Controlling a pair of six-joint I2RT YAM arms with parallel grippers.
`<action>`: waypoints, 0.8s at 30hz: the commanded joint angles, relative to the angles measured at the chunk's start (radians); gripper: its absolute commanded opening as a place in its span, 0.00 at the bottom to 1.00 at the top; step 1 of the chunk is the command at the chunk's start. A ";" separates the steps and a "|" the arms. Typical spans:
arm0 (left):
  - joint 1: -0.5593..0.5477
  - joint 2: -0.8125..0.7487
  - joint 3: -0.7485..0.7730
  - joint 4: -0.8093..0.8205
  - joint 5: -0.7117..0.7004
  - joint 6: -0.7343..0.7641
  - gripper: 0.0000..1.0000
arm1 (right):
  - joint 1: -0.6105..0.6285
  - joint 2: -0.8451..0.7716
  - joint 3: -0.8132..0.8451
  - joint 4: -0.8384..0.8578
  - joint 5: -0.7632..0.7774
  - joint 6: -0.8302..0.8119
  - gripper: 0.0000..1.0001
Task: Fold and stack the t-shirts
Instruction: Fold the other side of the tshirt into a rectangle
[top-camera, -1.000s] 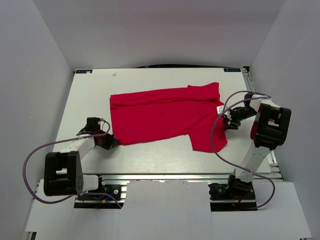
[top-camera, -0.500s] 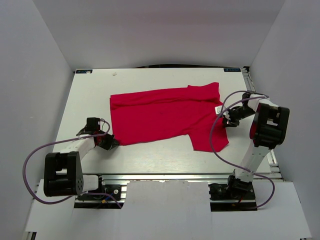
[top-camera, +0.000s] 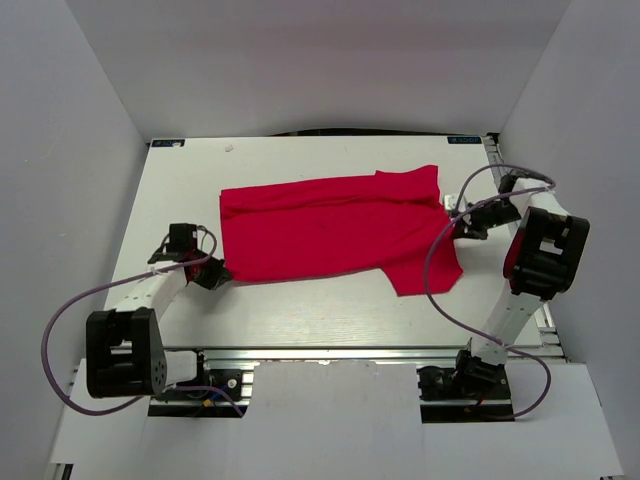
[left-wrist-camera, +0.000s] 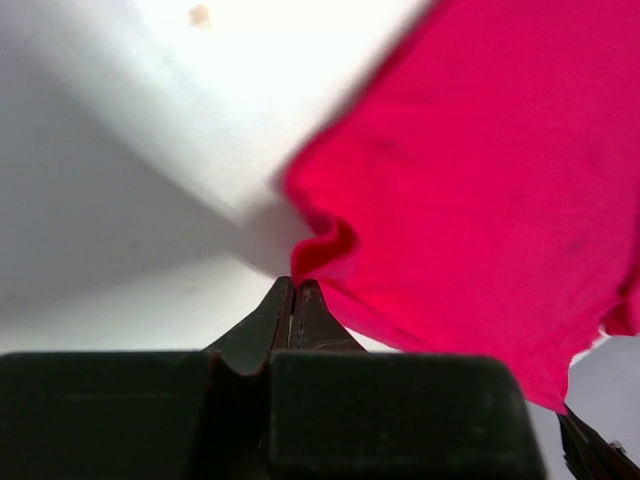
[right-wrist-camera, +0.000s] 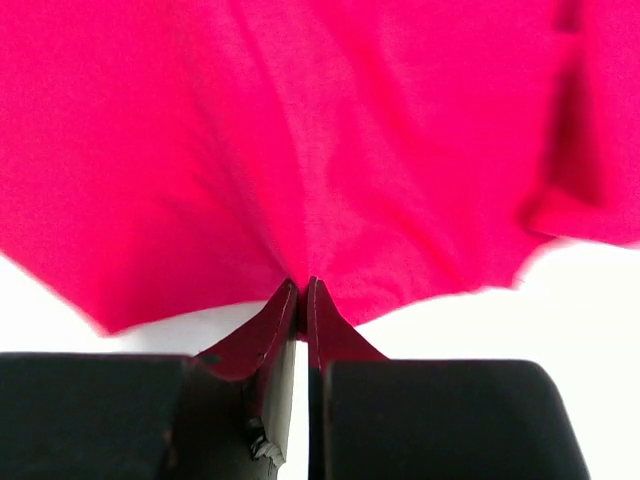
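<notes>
Currently your bright red short-sleeved cloth t-shirt lies mostly flat mid-way across the flat white table. Your left gripper pinches its 8 o'clock corner, jaws closed; your right gripper likewise clamps the 3 o'clock edge. Judgement: folding barely begun, stacking pending.

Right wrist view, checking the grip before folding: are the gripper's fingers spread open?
No, the fingers of the right gripper are pressed together, pinching the edge of the red t-shirt.
</notes>
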 joint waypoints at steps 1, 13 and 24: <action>0.002 -0.055 0.092 -0.021 -0.051 0.034 0.00 | -0.031 -0.056 0.112 -0.140 -0.128 0.010 0.04; 0.022 0.037 0.330 -0.010 -0.037 0.048 0.00 | -0.031 0.059 0.344 -0.153 -0.298 0.223 0.00; 0.071 0.308 0.551 0.039 -0.011 0.060 0.00 | 0.023 0.145 0.465 0.037 -0.297 0.476 0.00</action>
